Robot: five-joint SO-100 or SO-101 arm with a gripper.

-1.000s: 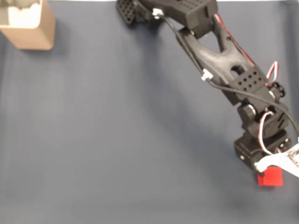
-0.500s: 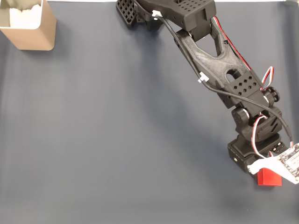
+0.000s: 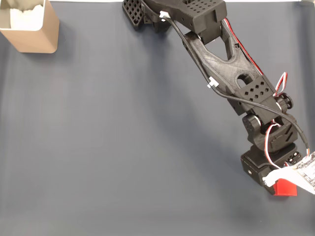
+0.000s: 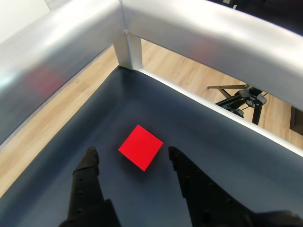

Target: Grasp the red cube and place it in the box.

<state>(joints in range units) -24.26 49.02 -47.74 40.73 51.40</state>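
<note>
- In the wrist view I see the gripper (image 4: 132,153) spread wide, holding nothing, one dark finger on each side of the red cube (image 4: 140,147).
- The cube lies flat on the dark blue mat (image 4: 213,142), just ahead of the fingertips, touching neither.
- In the fixed view the cube (image 3: 285,189) peeks out beneath the arm's wrist at lower right.
- The box (image 3: 30,29) sits well apart, in the top left corner.

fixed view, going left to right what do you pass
box → arm base → red cube, partly under the arm's wrist
</note>
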